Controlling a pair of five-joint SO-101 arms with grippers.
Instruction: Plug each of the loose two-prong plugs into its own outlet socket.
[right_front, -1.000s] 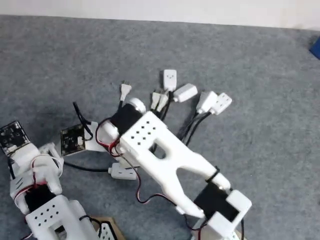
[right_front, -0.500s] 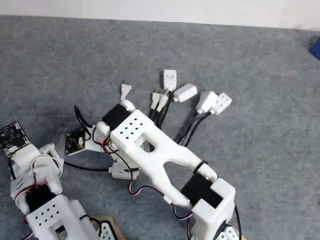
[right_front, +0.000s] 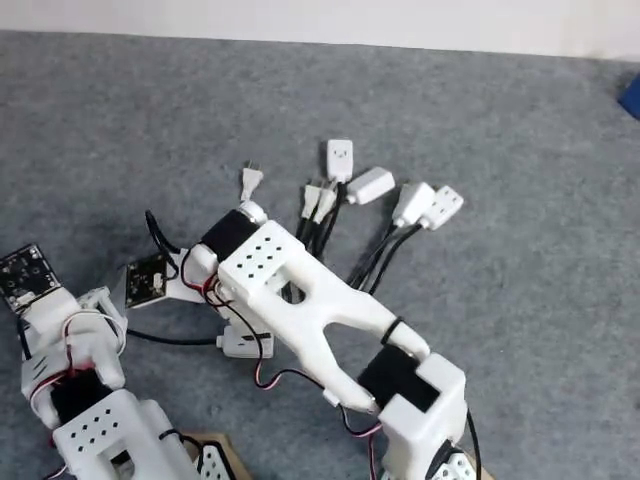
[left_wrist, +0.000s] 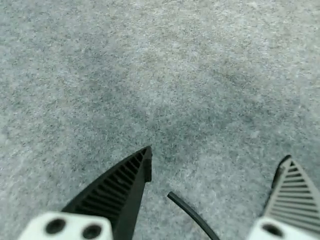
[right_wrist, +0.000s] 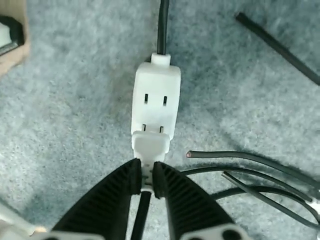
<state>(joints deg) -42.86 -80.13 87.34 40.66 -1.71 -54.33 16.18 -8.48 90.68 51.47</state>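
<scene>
Outlet socket (right_front: 235, 345) half hidden under the right arm (right_front: 300, 290); blue thing (right_front: 632, 97) cropped at the high view's two o'clock edge.

2 arms (right_front: 300, 290), 3 loose plugs (right_front: 250, 180), approx 5 sockets (right_front: 340, 157)

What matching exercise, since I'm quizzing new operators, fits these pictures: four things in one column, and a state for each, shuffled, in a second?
Things:
1. left hand
2. right hand
3. outlet block
4. loose plug

States:
a. lies alone on the carpet, prongs bare
b. shut on the white plug
c. open above the carpet
d. one socket free, the white plug at the other

Pairs: 1-c; 2-b; 3-d; 4-a
</scene>
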